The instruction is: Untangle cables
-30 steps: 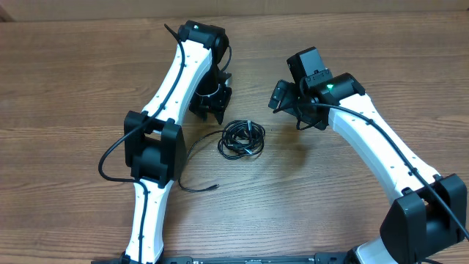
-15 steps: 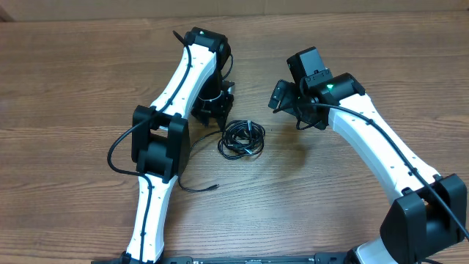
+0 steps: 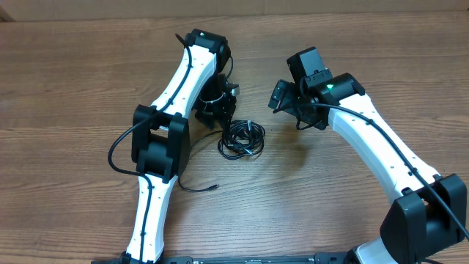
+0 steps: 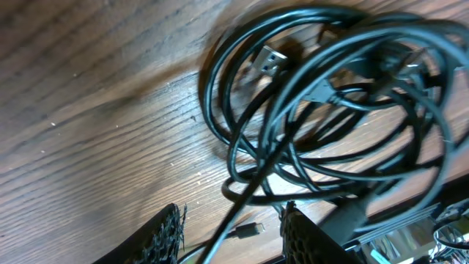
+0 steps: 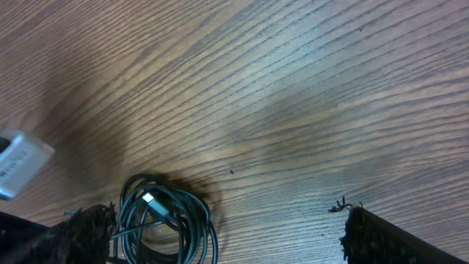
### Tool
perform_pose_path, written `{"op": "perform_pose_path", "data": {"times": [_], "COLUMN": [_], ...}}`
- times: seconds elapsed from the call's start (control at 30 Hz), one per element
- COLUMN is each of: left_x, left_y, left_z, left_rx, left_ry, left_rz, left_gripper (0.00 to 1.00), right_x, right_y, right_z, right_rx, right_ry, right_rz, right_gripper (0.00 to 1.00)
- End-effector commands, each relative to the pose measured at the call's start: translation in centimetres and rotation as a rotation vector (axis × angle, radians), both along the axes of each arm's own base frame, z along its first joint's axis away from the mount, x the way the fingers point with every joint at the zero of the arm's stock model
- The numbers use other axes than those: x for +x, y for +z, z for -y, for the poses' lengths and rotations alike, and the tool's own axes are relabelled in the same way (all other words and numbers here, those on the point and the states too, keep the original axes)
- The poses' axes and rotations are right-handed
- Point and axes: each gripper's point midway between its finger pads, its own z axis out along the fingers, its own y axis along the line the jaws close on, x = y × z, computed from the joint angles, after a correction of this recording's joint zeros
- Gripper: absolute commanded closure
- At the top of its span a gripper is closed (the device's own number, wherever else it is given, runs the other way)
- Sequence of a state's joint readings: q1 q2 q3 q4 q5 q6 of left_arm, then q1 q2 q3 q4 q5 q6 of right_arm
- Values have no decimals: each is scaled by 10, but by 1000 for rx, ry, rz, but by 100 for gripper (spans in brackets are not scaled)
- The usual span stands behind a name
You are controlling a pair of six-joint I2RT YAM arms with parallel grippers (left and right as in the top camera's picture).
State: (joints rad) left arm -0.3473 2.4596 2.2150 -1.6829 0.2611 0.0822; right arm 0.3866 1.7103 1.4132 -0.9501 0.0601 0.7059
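The cables [image 3: 242, 139] lie as one small black coil on the wooden table, with a loose strand [image 3: 198, 188] trailing left under the left arm. My left gripper [image 3: 218, 117] hangs at the coil's upper left edge. In the left wrist view the coil [image 4: 330, 110] fills the right part of the frame, showing a silver plug [image 4: 272, 57]. That gripper [image 4: 233, 233] is open, and one strand runs between its fingers untouched. My right gripper [image 3: 287, 108] stands open to the right of the coil. In the right wrist view the coil [image 5: 165, 220] lies by the left finger [image 5: 88, 235], apart from it.
The wooden table [image 3: 73, 88] stretches bare to the left and front. A white block [image 5: 18, 165] shows at the left edge of the right wrist view. The thick black arm cable [image 3: 121, 150] loops out beside the left arm's elbow.
The left arm has shifted right and slightly toward the coil, bringing its gripper to the coil's edge. The right arm and the coil have not moved.
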Motion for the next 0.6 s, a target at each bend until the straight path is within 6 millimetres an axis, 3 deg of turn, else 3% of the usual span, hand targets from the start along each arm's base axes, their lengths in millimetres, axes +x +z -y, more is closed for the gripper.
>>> {"op": "perform_pose_path", "data": {"times": [0.0,0.17,0.23,0.37,0.57], "left_x": [-9,-8,-7,-4,-2], "left_y": [-10,-12,-12,-13,-13], "left_z": [-2,0,0,1,3], "left_rx": [20,16,17,20,25], "left_ry": [-19,-14,-6,11,49], "left_rz": [-36,-31,-28,-18,-13], "left_gripper": [57,67,75,96,96], "right_x": [1,0,-1,-2,-1], "right_y": [-3,-3,-3,-5,-18], "right_z": [2,1,-2,-6,-14], "right_rx": [-13,-4,11,30,39], "right_ry": [-6,-3,4,13,28], "right_rz": [0,-3,-8,-18,-45], "right_gripper": [0,0,1,15,17]}}
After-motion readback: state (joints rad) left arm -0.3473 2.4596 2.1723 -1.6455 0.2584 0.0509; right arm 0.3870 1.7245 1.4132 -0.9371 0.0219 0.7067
